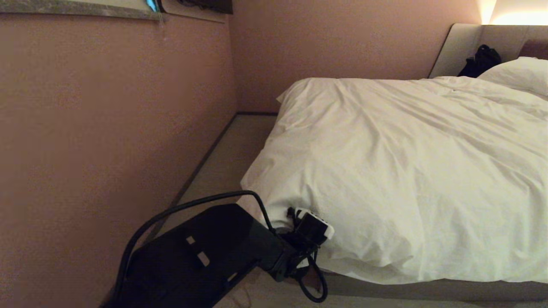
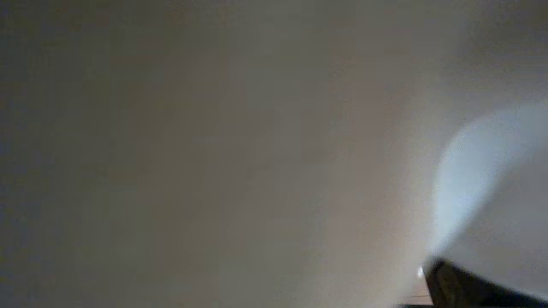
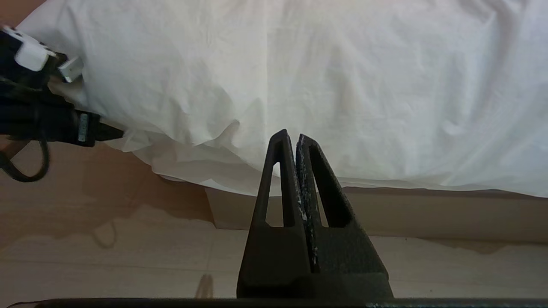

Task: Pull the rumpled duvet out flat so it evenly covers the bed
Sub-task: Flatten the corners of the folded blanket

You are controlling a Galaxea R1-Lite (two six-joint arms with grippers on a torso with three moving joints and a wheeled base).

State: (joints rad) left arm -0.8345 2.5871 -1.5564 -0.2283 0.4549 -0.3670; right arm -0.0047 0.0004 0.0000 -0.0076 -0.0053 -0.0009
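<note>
Head view, nearest item: left arm, black, cabled, reaching from the lower left to the near corner of the duvet (image 1: pixel 406 171). Left gripper (image 1: pixel 295 218) sits against that corner; its fingers are buried behind the wrist housing and fabric, so whether they stand wide or narrow cannot be told. Left wrist view: almost wholly a pale blur of cloth pressed close, with only a dark sliver of one finger cut off at the frame edge. Right gripper (image 3: pixel 296 141): hangs low in front of the bed's long edge, jaws pressed together on nothing, tips just short of the duvet's hanging hem and apart from it. Duvet: white, puffy, creased, spread over the mattress and draping past the long edge; long wrinkles run toward the head end. Bed (image 1: pixel 428 291): only a strip of grey-beige base shows under the hem, the rest covered or cut off at the right. Floor (image 3: pixel 107 256): pale, carrying the arm's shadow. Further back: pillow (image 1: pixel 520 72), a dark object (image 1: pixel 481 60) of unclear kind against the padded headboard (image 1: pixel 458 47), plain pinkish walls (image 1: pixel 107 128), warm lamp glow at the far corner.
</note>
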